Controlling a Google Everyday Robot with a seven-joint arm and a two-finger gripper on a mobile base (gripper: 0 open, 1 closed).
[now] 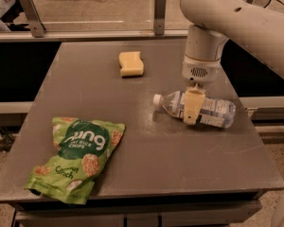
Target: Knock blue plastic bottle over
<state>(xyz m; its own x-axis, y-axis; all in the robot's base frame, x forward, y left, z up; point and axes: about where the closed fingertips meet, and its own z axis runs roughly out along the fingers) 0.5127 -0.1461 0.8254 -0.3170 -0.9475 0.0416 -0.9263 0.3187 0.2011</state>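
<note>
The blue plastic bottle [213, 110] lies on its side on the grey table [146, 145], right of the middle, white cap pointing left. My gripper [191, 109] hangs from the white arm straight down over the bottle's middle. Its yellowish finger [192, 105] lies across the front of the bottle's body, touching or just above it.
A yellow sponge [131, 63] lies at the back middle of the table. A green chips bag [75, 158] lies flat at the front left. A glass rail with metal posts [159, 11] runs behind the table. The table's right edge is close to the bottle.
</note>
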